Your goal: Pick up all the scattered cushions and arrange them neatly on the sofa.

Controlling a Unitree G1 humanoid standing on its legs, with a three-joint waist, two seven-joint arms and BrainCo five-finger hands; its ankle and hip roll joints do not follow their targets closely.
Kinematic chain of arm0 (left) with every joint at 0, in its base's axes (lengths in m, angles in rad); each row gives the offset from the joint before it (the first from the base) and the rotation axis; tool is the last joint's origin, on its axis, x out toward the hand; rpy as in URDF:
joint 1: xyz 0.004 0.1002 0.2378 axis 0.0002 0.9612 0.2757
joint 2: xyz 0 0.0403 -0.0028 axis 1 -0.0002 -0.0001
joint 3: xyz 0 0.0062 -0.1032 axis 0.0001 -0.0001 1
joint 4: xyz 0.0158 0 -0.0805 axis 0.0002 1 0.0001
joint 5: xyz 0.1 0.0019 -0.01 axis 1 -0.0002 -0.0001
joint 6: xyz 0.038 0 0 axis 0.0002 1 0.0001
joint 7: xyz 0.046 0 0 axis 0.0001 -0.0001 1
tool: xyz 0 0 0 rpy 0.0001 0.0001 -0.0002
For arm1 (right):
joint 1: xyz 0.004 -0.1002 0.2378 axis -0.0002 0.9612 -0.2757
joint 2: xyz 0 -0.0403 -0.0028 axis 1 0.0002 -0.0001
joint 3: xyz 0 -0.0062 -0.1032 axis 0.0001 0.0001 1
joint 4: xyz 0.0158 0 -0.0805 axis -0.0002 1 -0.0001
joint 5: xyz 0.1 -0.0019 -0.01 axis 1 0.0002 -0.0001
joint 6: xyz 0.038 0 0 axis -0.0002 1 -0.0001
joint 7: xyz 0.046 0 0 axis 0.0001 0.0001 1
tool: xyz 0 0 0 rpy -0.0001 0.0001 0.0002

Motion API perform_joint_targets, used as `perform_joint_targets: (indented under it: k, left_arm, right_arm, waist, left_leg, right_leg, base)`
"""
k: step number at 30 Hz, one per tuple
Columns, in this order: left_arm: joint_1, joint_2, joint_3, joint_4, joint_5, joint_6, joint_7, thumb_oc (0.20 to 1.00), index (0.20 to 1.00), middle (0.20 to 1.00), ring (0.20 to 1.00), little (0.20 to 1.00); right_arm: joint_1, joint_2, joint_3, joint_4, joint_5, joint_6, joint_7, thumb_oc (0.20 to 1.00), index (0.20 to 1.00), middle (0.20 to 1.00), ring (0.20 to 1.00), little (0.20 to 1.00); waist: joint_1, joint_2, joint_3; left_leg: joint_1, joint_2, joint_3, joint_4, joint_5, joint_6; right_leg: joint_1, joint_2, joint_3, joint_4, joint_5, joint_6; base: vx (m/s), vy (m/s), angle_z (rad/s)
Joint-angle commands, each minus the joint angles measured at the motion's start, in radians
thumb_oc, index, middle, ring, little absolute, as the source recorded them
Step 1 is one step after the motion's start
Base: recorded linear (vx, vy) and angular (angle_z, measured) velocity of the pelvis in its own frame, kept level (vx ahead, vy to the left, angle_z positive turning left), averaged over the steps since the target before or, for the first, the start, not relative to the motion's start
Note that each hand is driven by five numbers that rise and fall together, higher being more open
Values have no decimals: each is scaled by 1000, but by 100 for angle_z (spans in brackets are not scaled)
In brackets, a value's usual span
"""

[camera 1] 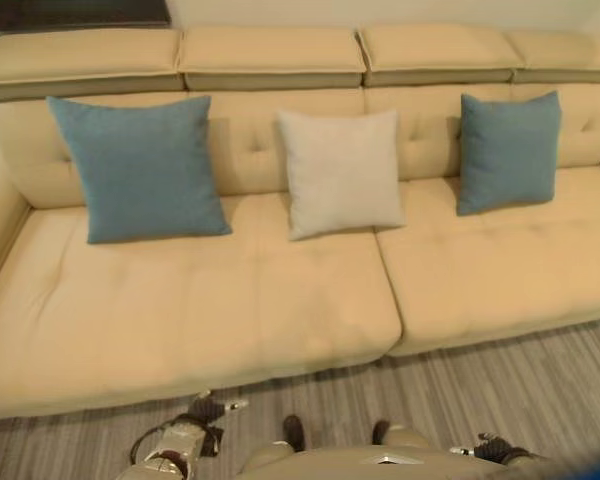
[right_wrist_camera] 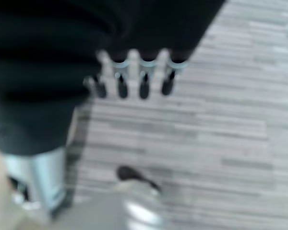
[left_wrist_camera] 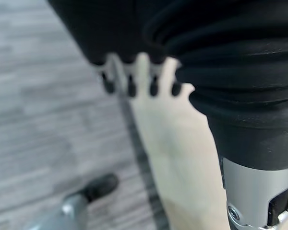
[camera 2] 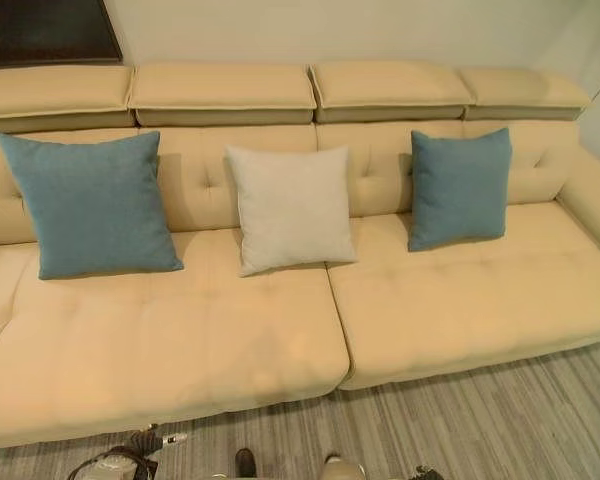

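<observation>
Soft, even, warm light falls on the long beige upholstered sofa (camera 1: 280, 300), with no glare and only faint shadows under its square blue and cream cushions. In the head views the sofa's headrests bow slightly near the edges. Both wrist views are blurred: the left robot hand's far fingers, the right robot hand (right_wrist_camera: 134, 79) and the grey striped floor (right_wrist_camera: 240, 120) lack focus.
</observation>
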Motion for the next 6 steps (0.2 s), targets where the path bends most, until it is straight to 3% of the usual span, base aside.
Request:
perform_joint_targets:
  k: [1, 6]
  left_arm:
    - [-66, -17, 15, 35, -13, -15, 23, 1000, 1000, 1000, 1000, 1000]
    - [-65, 1, 27, 49, -23, -11, 10, 1000, 1000, 1000, 1000, 1000]
  right_arm:
    - [-14, -49, 23, 38, -20, 2, -19, 1000, 1000, 1000, 1000, 1000]
    - [-22, -52, 23, 37, -18, 5, -25, 1000, 1000, 1000, 1000, 1000]
  waist:
    - [-9, 24, -48]
    - [-20, 26, -52]
  left_leg:
    - [8, 20, -87, 4, -11, -71]
    - [4, 31, -94, 4, -3, -85]
  right_leg:
    - [-28, 50, 20, -47, 112, 26]
    - [-19, 56, 12, -62, 115, 21]
  base:
    - [-12, -75, -6]
    - [-34, -57, 2]
